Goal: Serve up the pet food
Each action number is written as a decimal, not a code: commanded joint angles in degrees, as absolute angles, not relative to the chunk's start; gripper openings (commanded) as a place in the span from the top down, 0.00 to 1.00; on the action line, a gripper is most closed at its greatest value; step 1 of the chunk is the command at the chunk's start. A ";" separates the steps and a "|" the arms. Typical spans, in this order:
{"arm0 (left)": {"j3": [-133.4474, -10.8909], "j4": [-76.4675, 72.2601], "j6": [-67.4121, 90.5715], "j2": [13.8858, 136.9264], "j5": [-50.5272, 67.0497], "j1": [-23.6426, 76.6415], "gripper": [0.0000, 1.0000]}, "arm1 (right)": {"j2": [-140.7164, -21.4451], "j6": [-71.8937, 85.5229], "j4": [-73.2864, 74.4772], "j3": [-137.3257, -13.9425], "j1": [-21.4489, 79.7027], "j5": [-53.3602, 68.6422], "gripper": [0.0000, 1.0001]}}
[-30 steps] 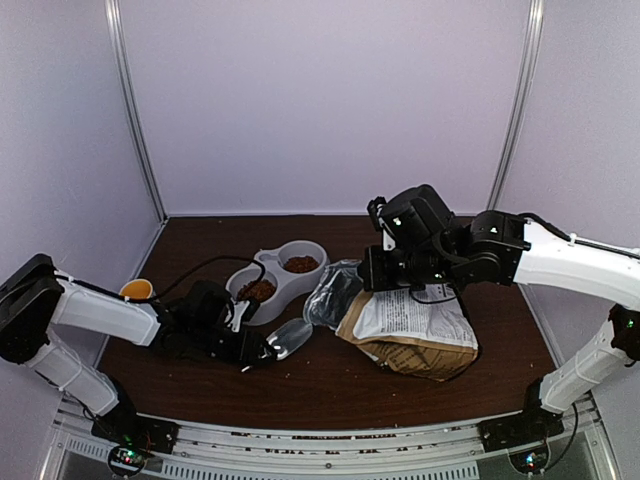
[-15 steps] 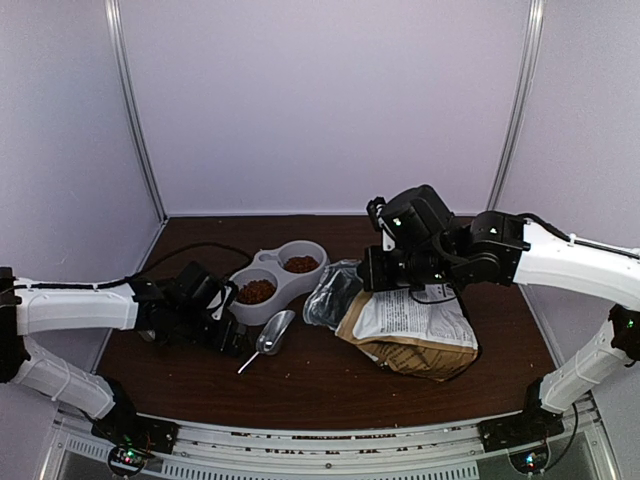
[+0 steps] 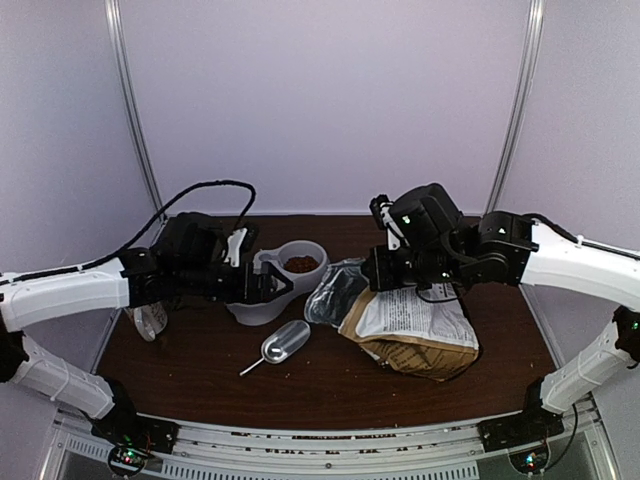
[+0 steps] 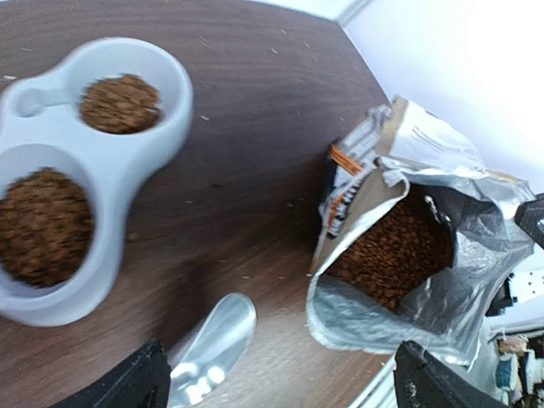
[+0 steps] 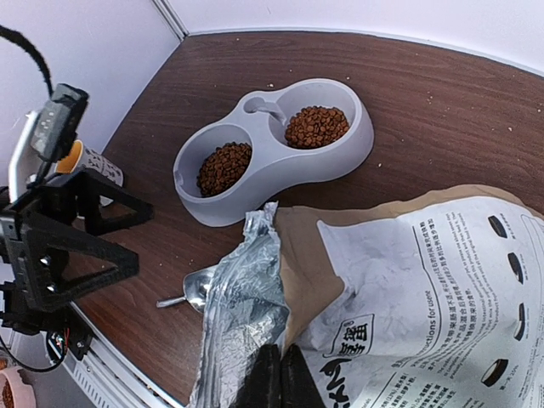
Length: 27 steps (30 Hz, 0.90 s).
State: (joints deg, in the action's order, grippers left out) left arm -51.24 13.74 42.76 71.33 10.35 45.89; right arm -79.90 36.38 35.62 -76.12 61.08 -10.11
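In both cups of the grey double bowl [image 5: 357, 157], pet food [image 5: 316, 126] was seen; more lay in the open bag [image 5: 408, 280]. The bag's edge was clamped by the right gripper [image 5: 279, 376], while the left gripper [image 3: 270, 284] was held spread wide above the bowl.
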 commanded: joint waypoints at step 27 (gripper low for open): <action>-69.31 2.67 40.56 89.44 26.82 55.27 1.00 | -74.67 31.32 37.18 -79.58 61.09 -10.58 1.00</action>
